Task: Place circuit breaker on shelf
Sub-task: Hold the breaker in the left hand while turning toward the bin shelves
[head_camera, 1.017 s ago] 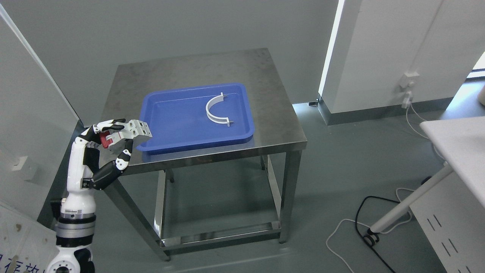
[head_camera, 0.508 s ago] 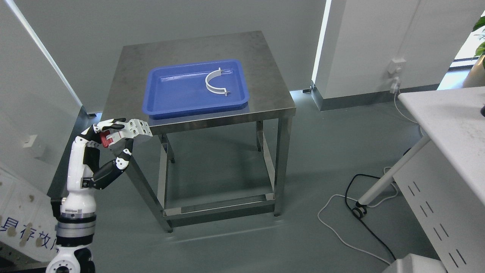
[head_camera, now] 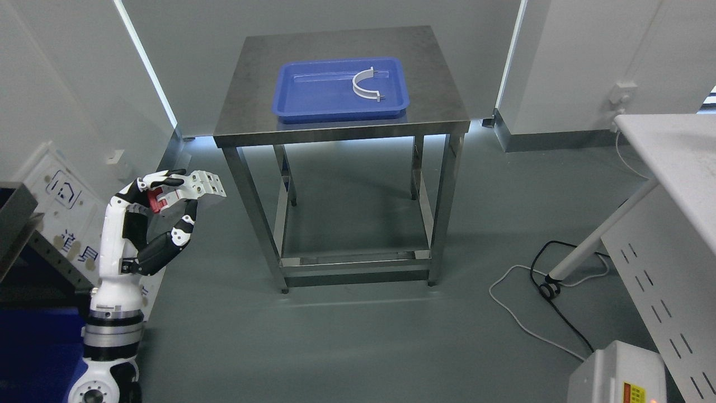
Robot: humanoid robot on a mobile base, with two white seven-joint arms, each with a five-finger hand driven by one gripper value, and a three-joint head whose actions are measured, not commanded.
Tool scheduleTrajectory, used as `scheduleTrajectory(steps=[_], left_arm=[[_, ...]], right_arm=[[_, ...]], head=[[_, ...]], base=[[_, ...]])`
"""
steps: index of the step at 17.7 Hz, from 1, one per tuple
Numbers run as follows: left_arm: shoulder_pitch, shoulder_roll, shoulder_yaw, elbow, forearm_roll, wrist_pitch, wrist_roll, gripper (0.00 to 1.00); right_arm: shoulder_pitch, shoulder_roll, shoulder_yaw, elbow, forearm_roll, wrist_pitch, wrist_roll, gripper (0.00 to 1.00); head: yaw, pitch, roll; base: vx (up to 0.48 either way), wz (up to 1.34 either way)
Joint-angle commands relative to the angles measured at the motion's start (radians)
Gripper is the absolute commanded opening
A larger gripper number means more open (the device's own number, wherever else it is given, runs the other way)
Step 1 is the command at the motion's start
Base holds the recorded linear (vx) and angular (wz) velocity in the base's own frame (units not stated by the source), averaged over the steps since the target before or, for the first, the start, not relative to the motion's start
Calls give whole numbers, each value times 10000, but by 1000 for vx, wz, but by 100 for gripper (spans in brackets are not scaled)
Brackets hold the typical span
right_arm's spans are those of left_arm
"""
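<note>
Left hand (head_camera: 162, 198) raised at lower left, fingers (head_camera: 168, 180) clamped on white-and-red circuit breaker (head_camera: 187, 190). Well apart from steel worktop (head_camera: 335, 120) bearing blue tray (head_camera: 313, 92). Carrying step, seemingly. Next: bringing breaker over metal shelf (head_camera: 19, 207) edge at far left, lowering, releasing.

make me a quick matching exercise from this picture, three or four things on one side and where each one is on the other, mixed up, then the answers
Things:
1. circuit breaker
2. white curved bracket
3. blue tray
4. grey box with a red label

Places:
A. on top of the steel table
B. on the floor at the lower right corner
C. gripped in the left hand, off to the left of the table
D. lying inside the tray, towards its right end

Pairs: 1-C, 2-D, 3-A, 4-B
</note>
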Motion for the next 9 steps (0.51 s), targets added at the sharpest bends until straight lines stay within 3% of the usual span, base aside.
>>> scheduleTrajectory(steps=[1, 9], left_arm=[[-3, 164, -182, -197, 168, 0, 29, 6], [43, 164, -212, -642, 184, 0, 29, 6]], right_arm=[[-1, -175, 199, -1, 0, 2110, 7, 100], [-1, -175, 199, -1, 0, 2110, 7, 100]], head=[[0, 0, 0], [0, 0, 0]], base=[[-293, 171], [-308, 275]])
